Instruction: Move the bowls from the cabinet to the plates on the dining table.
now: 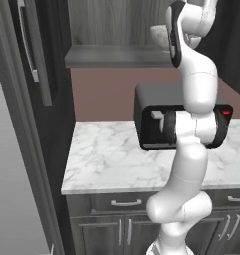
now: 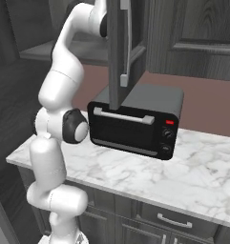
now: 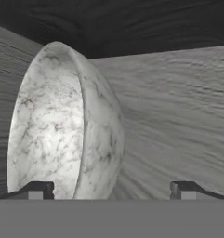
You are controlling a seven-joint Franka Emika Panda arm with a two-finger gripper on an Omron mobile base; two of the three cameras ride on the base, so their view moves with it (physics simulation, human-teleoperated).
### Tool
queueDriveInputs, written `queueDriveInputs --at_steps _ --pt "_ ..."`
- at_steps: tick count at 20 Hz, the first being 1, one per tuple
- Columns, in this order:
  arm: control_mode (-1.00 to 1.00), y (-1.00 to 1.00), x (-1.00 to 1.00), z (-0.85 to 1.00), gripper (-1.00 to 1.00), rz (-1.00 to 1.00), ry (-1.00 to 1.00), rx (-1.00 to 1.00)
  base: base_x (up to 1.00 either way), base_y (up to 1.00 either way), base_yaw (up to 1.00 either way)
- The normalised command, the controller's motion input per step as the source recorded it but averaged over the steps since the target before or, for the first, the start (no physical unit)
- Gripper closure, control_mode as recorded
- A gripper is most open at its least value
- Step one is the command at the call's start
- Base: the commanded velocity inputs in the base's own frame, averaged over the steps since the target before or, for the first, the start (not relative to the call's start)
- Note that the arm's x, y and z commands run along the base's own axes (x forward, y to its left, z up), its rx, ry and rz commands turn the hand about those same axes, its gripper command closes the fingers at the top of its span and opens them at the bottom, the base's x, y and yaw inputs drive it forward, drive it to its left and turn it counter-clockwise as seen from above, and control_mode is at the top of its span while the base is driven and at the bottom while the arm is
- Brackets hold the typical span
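One bowl, the grey-white marbled bowl [image 3: 62, 125], is seen close ahead in the hand view, resting on the grey wood-grain floor of the cabinet [image 3: 178, 116], its rim appearing edge-on because the hand is rolled. The gripper [image 3: 113, 189] is spread wide, with nothing held; one fingertip lies in front of the bowl's hollow and the other stands well clear of its outer wall, so the rim falls between them but nearer the first.

From the base views, the arm [image 1: 196, 89] is seen reaching up into the wall cabinet above the marble surface [image 1: 111, 159], where a black toaster oven [image 2: 135, 121] sits; the open cabinet door [image 2: 119, 52] hangs just beside the arm.

The step in hand is judged to be the approach for the grasp. It would be done well if the hand were advanced until the bowl's wall sits deep between the fingers, one inside and one outside, before closing. The wall should be centred first, since an off-centre close may push the bowl sideways. On withdrawal, the door and the cabinet's lower edge should be cleared.
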Motion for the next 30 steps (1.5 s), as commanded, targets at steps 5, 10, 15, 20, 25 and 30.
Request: queueDriveInputs --at_steps 5,10,15,20,25,30 --pt "-1.0 -0.1 0.43 0.05 -1.0 0.0 0.02 0.05 0.0 0.0 0.0" --pt "-1.0 -0.09 0.33 0.01 -1.0 0.0 0.04 0.02 0.0 0.0 0.0" --pt "-1.0 -0.02 0.17 -0.01 -1.0 0.0 0.06 0.0 0.0 0.0 0.0" --pt "-1.0 0.0 0.06 -0.01 1.0 0.0 0.04 0.0 0.0 0.0 0.0" --pt "-1.0 0.0 0.0 0.0 1.0 0.0 0.0 0.0 0.0 0.0 0.0" --pt "-1.0 0.0 -0.02 0.07 1.0 0.0 0.0 0.0 0.0 0.0 0.0"
